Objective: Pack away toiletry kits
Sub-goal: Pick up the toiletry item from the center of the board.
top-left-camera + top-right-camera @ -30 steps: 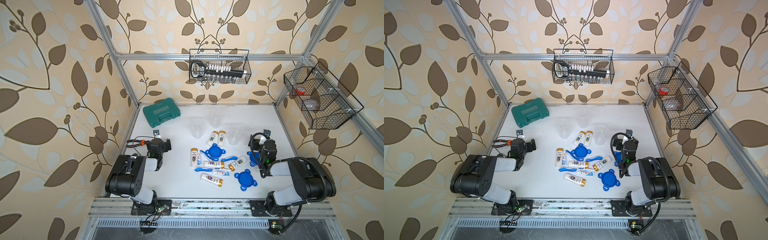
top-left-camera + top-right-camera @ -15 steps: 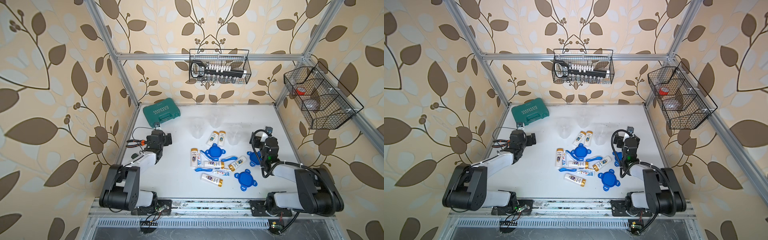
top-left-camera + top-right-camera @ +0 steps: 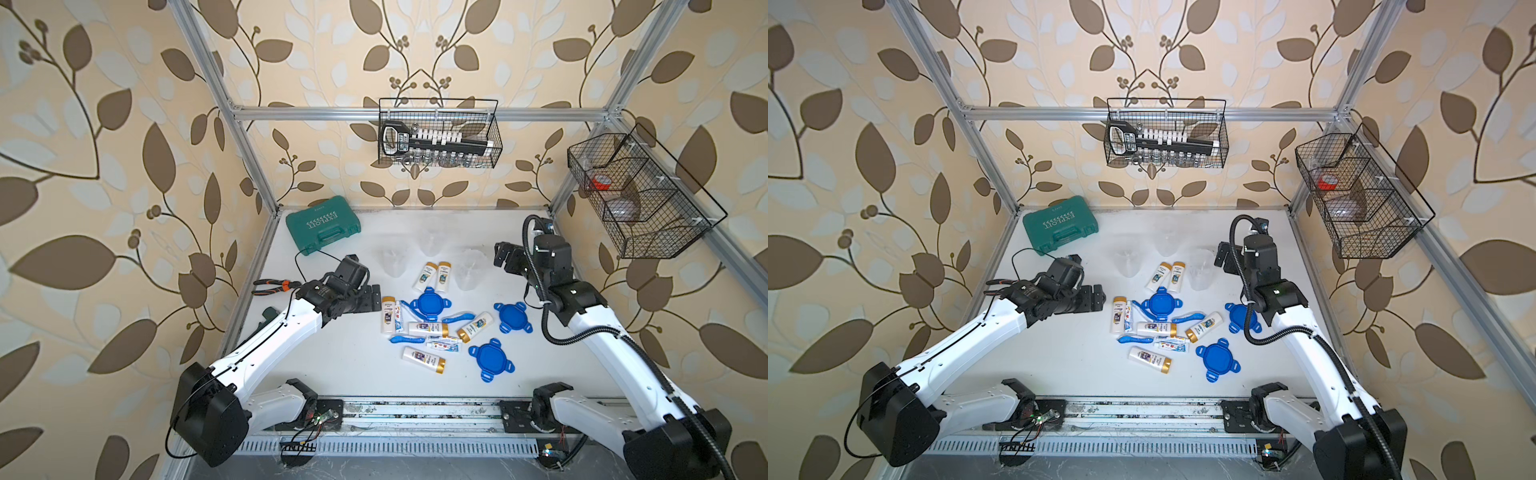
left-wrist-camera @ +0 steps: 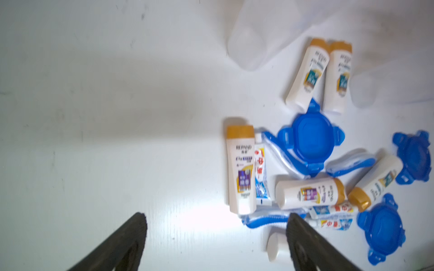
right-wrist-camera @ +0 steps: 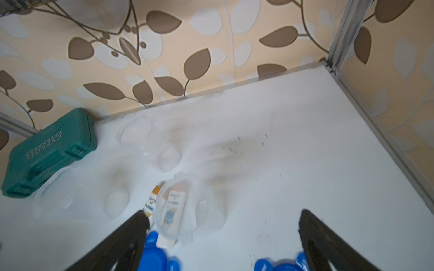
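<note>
The toiletry kits lie loose mid-table: white gold-capped bottles (image 3: 388,314), toothpaste tubes (image 3: 442,344), blue toothbrushes (image 3: 407,339) and three blue four-tab lids (image 3: 428,301). Behind them stand three clear jars (image 3: 392,264), faint against the white table. My left gripper (image 3: 371,298) hovers open just left of the pile; in the left wrist view the left gripper (image 4: 217,218) has bare table between its fingers and a bottle (image 4: 240,169) ahead. My right gripper (image 3: 505,255) is open and empty beside the right-hand jar (image 5: 185,206).
A green tool case (image 3: 323,224) sits at the back left corner. Pliers (image 3: 274,284) lie by the left edge. Wire baskets hang on the back wall (image 3: 438,133) and the right wall (image 3: 640,195). Frame posts stand at the corners.
Both arms have unfolded and reached out over the table. The left gripper has swung right toward the pile. The right gripper has moved back and up beside the jars.
</note>
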Tool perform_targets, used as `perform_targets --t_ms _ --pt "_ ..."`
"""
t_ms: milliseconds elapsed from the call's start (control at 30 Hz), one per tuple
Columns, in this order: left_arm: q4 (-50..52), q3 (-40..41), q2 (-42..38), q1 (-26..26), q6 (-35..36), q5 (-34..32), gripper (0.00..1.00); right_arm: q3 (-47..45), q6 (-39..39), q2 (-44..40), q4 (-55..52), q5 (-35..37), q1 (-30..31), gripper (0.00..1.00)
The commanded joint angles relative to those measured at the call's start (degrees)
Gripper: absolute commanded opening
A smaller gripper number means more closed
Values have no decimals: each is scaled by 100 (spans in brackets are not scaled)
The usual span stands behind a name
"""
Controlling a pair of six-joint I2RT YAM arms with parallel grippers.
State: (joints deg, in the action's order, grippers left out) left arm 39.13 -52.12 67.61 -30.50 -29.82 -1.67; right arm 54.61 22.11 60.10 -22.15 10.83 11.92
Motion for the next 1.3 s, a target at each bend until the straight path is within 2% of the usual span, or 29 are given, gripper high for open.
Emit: perform_targets --t_ms 0,133,333,500,633,833,1067,1267 --pt "237 -51 243 -129 -441 374 96 179 133 95 -1538 -713 149 100" --pt "124 -240 1079 -172 -384 621 97 277 68 257 -1516 -973 633 100" --pt "-101 -431 2087 -265 -548 352 89 443 -156 337 -1233 -1157 1327 100" --pt "-151 -706 2579 -388 -577 223 87 71 -111 49 -611 -1723 1408 100" --pt "-117 -813 2859 -584 -619 169 86 67 -131 39 -506 -1814 1403 99" --pt "160 -914 3144 -732 -799 -92 79 73 -137 156 -474 -1878 1408 99" --pt "187 -658 3066 -815 -820 -236 62 337 -154 364 -605 -1934 1404 98" --pt "-301 -317 3045 -918 -602 -15 42 531 -120 498 -857 -1937 1405 96"
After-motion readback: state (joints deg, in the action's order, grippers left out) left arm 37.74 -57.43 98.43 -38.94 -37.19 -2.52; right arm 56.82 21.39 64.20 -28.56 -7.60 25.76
